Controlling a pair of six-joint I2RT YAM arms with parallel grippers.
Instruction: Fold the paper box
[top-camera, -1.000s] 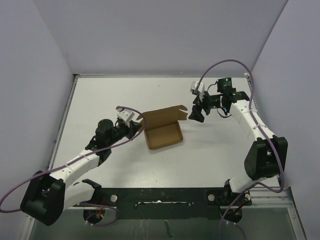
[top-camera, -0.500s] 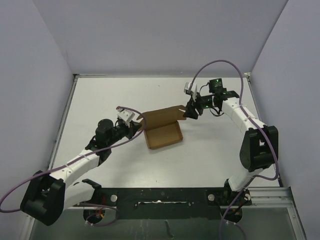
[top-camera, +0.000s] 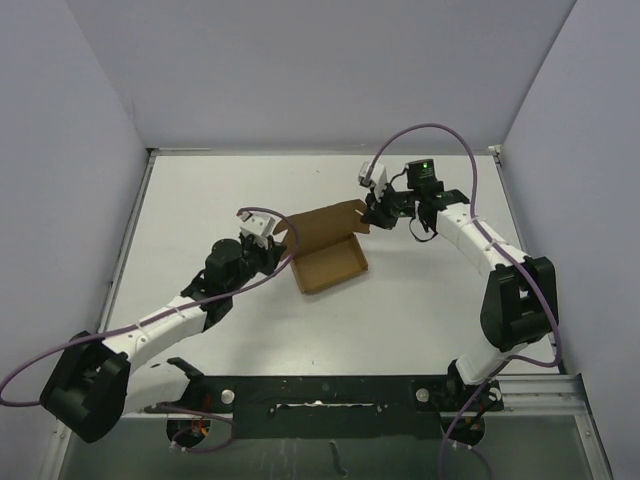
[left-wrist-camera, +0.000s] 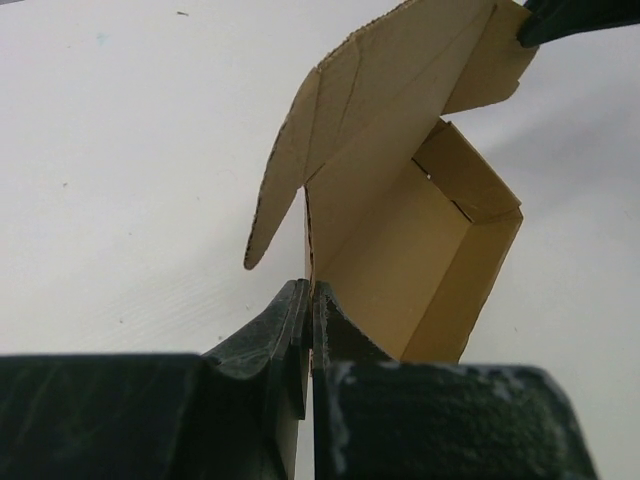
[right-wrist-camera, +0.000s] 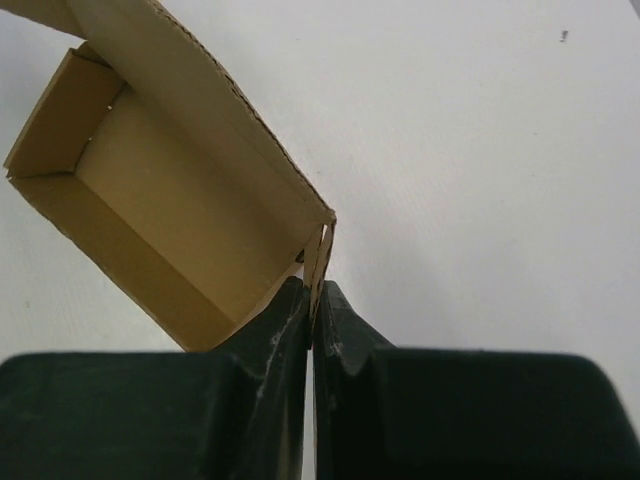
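A second ago the right gripper (top-camera: 367, 221) hangs well off to the right of the paper box (top-camera: 330, 264), clear of it. Half a second ago it is at the lid's far right corner, and now it sits further left and further from the bases, with that corner between its fingers. The lid flap (top-camera: 328, 222) leans further back than before, and its free edge lies closer to the back wall. The left gripper has turned a little, almost in place, and the box's tray has turned slightly and slid a little to the right on the white table (top-camera: 430, 300).

The box lies near the middle of the table, between the two arms, with its open tray facing up and the lid rising from the far long side. The left gripper (left-wrist-camera: 308, 296) is pressed together on the upright edge of the box's left end. In its wrist view the cardboard wall runs straight up out of the slit between the two dark fingers, with the tray opening to the right of them. The right gripper, seen from its own wrist, is clamped on a thin cardboard edge at the lid's right end. This looks like a small side tab, though the fingers hide its lower part. The tray lies to the left of that grip.
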